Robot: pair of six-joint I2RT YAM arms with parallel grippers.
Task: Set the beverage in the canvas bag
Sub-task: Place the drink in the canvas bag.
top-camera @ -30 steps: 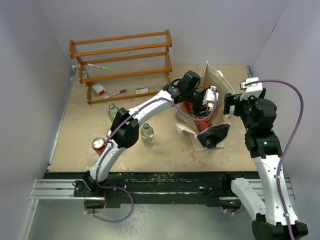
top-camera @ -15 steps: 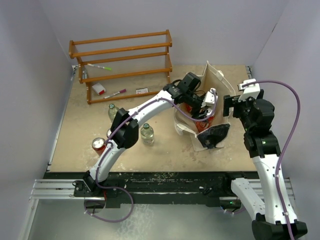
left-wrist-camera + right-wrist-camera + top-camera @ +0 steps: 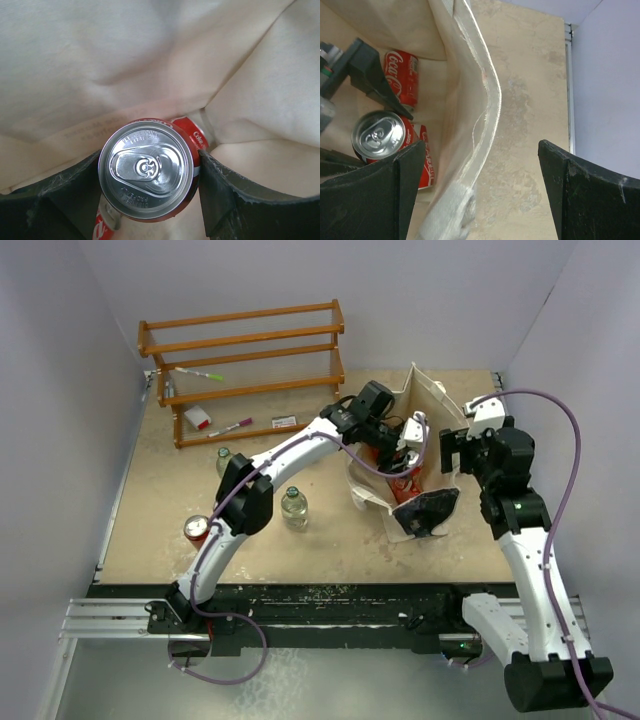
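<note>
The cream canvas bag (image 3: 432,405) stands open at the right middle of the table, its black panel (image 3: 425,512) facing the front. My left gripper (image 3: 403,437) reaches down inside it, shut on a red Coca-Cola can (image 3: 146,170) held upright by its sides. The can also shows in the right wrist view (image 3: 379,136). Other red cans (image 3: 192,131) lie on the bag's bottom below it. My right gripper (image 3: 480,150) is open and astride the bag's right rim (image 3: 482,95), one finger inside the bag and one outside over the table.
Two glass bottles (image 3: 294,508) (image 3: 226,462) and a red can (image 3: 197,530) stand on the table at the left. A wooden rack (image 3: 245,370) with small items stands at the back left. The side wall is close to the right arm.
My left gripper, with the can, has shifted slightly back and left inside the bag. My right arm has moved a little left toward the bag's rim.
</note>
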